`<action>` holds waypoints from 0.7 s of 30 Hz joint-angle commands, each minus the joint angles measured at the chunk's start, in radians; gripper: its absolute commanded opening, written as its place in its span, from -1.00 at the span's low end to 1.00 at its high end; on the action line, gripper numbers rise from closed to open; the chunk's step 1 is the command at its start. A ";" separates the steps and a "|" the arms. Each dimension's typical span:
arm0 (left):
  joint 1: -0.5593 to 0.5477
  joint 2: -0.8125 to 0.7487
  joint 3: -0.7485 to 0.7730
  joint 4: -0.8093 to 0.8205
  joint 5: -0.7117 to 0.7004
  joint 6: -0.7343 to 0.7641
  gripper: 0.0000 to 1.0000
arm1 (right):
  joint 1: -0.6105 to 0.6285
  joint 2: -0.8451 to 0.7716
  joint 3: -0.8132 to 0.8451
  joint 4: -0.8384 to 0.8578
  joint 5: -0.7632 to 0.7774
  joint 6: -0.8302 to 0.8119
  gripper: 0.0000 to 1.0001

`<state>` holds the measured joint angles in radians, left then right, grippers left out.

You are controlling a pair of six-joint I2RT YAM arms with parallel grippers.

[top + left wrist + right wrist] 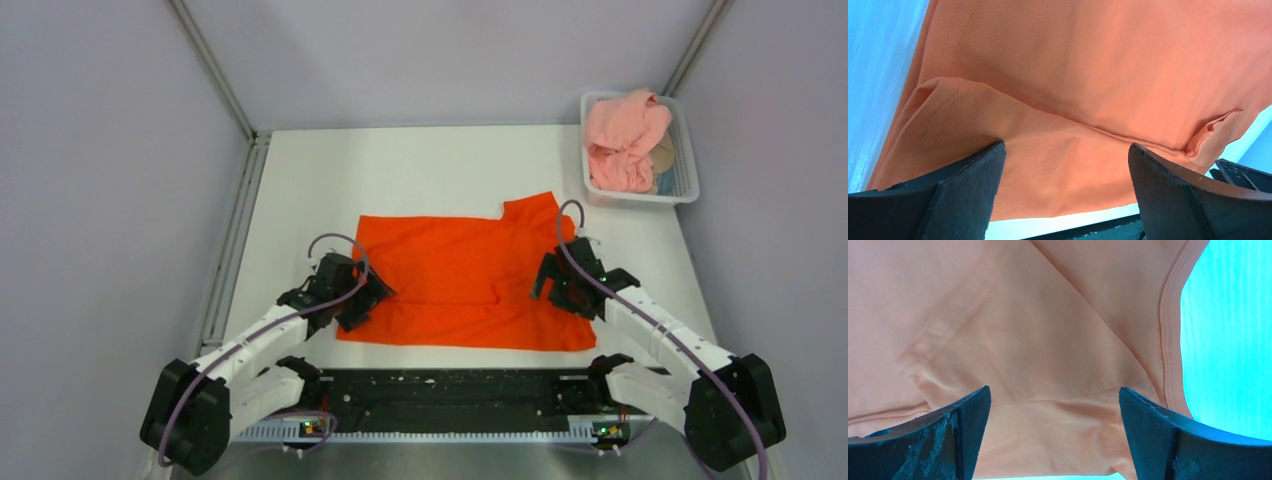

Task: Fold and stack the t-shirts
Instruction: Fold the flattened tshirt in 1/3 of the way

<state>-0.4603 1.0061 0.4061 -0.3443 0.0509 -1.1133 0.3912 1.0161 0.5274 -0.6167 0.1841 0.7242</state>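
Note:
The bright orange-red t-shirt [465,280] lies flat on the white table, partly folded, one sleeve sticking out at its far right corner. My left gripper [368,297] hangs over the shirt's left edge, open, with only cloth [1068,165] showing between its fingers [973,185]. My right gripper [552,282] stands over the shirt's right side, open too, above a fold of the fabric [1058,415] near the collar. The pale salmon pink t-shirt [624,140] lies crumpled in the basket at the back right.
A white mesh basket [686,168] stands at the table's far right corner. A black rail [450,395] runs along the near edge between the arm bases. Grey walls close in on the left, back and right.

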 commanded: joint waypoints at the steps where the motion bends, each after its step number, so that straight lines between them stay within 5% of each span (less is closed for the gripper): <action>1: -0.016 0.053 -0.026 -0.171 -0.007 0.009 0.98 | 0.008 -0.001 0.083 0.054 0.019 -0.069 0.94; 13: -0.071 -0.108 0.235 -0.197 -0.220 0.090 0.98 | 0.009 -0.062 0.212 0.106 0.019 -0.177 0.98; 21: 0.008 0.030 0.426 -0.051 -0.396 0.258 0.97 | -0.006 0.079 0.323 0.241 0.062 -0.206 0.98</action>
<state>-0.5049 0.9508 0.7364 -0.4915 -0.2363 -0.9691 0.3908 1.0210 0.7624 -0.4995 0.2104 0.5560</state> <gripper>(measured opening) 0.983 0.987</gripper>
